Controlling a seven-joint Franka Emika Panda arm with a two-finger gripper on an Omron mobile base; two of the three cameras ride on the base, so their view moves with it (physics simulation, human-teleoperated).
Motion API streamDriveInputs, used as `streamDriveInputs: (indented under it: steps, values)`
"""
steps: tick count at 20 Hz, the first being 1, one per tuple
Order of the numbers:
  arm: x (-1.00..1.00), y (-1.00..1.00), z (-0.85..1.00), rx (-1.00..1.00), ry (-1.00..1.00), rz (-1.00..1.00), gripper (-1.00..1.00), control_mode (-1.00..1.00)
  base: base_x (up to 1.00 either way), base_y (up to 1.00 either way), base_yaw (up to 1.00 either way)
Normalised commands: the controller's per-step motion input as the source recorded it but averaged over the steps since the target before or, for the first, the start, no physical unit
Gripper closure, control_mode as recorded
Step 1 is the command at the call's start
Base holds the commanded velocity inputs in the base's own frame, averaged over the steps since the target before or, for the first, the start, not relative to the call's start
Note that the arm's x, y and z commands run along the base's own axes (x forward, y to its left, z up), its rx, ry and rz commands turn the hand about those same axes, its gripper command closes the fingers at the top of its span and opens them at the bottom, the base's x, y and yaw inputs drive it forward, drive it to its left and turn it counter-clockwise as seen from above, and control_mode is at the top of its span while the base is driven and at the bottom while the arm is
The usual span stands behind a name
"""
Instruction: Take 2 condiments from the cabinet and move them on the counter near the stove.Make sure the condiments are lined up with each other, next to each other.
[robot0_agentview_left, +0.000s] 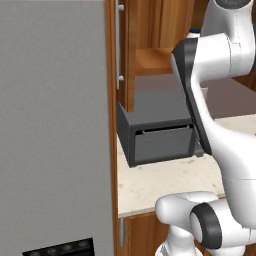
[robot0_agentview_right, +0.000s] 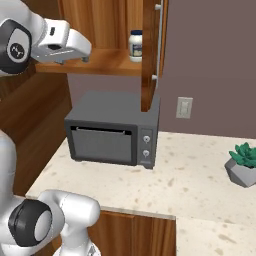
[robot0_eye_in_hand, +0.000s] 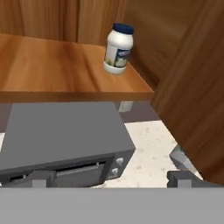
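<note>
We had the gripper (robot0_eye_in_hand: 107, 179) spread wide and empty, its two dark tips apart at 6 o'clock in the hand view. It hung outside the open cabinet (robot0_agentview_right: 150, 55), level with the shelf (robot0_eye_in_hand: 57, 70), probably so the fingers could go straight in at jar height.

The jar (robot0_eye_in_hand: 118, 48) stood upright on the shelf at 12 o'clock from the tips, near the shelf's right end and just beside the open door (robot0_eye_in_hand: 197, 87). In the right base view it sat at 3 o'clock from the hand, well apart. It was a rounded white jar with a dark blue lid and a pale label; smooth sides, so we judged a level grip around the body safest. We could not make out the shaker.

The shelf was glossy, grained wood. Below it a boxy matte grey microwave (robot0_agentview_right: 112, 132) rested on the speckled beige counter (robot0_agentview_right: 195, 180), beside a small potted plant (robot0_agentview_right: 243, 165).
</note>
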Motion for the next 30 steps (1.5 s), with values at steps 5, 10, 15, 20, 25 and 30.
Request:
streamDriveInputs:
  steps: [5, 10, 15, 20, 25, 30]
  values:
    - [0.47, -0.13, 0.06, 0.01, -0.22, 0.0, -1.0, -1.0, 0.0, 0.0, 0.0]
    - [0.45, -0.06, 0.0, 0.01, -0.23, -0.01, -1.0, -1.0, 0.0, 0.0, 0.0]
    - [0.27, -0.14, 0.01, 0.0, -0.15, -0.05, -1.0, -1.0, 0.0, 0.0, 0.0]
    - [0.19, -0.33, 0.02, 0.0, -0.04, -0.1, -1.0, -1.0, 0.0, 0.0, 0.0]
    - [0.2, -0.13, 0.15, -0.02, 0.0, -0.1, -1.0, -1.0, 0.0, 0.0, 0.0]
    - [0.32, 0.0, 0.25, 0.0, 0.07, -0.09, -1.0, -1.0, 0.0, 0.0, 0.0]
